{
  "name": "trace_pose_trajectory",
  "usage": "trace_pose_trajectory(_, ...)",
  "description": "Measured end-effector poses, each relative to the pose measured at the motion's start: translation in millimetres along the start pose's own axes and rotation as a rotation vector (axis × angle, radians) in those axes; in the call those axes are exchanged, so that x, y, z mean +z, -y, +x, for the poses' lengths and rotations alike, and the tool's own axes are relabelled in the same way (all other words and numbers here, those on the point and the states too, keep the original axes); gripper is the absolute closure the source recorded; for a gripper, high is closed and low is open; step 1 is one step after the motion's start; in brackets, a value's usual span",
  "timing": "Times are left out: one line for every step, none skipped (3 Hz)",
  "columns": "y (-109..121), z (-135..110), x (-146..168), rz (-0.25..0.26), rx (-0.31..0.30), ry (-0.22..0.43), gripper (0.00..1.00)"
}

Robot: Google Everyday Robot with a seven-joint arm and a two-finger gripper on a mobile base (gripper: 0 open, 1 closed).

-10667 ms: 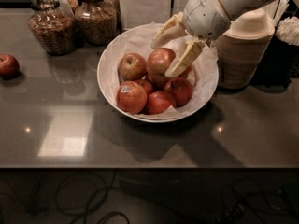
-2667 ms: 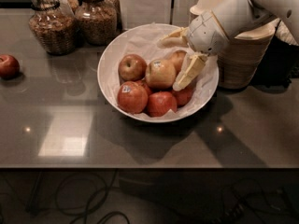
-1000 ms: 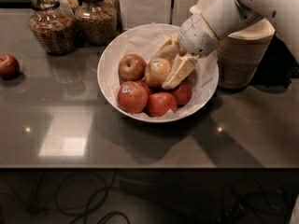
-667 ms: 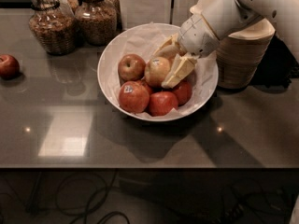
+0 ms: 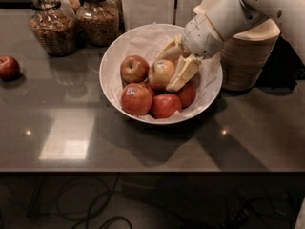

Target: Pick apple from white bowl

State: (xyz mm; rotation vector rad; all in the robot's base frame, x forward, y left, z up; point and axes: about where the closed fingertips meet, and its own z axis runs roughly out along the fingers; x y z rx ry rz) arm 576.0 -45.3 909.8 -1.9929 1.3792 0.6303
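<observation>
The wide white bowl (image 5: 103, 73), lined with crinkled paper, sits mid-table and holds several apples. My gripper (image 5: 166, 72) reaches in from the upper right. Its tan fingers (image 5: 183, 71) are against the right side of a pale yellow-red apple (image 5: 160, 74) at the middle of the bowl, resting at the top of the pile. Red apples lie around it: one at the left (image 5: 134, 68), two in front (image 5: 136, 99) (image 5: 165, 105), and one partly hidden under the fingers (image 5: 187, 94).
A lone red apple (image 5: 8, 67) lies at the table's left edge. Two glass jars (image 5: 51, 28) (image 5: 98, 16) stand at the back left. A stack of beige paper bowls (image 5: 248, 56) stands right of the white bowl, behind my arm. Cables lie below the table's front edge.
Since 2.7 s ago the gripper has shifted slightly down and left, its fingers now against the pale apple. Over the last second it has hardly moved.
</observation>
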Motion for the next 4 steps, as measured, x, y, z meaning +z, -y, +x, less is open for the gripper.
trace_pose_trajectory(4,-9,-14,0.031,-0.018,0.016,1.0)
trace_pose_trajectory(7,-28,-41,0.084,-0.053,0.036,1.0)
trace_pose_trajectory(2,-57,-86,0.174,-0.102,0.077,1.0)
trace_pose_trajectory(2,-57,-86,0.174,-0.102,0.077,1.0)
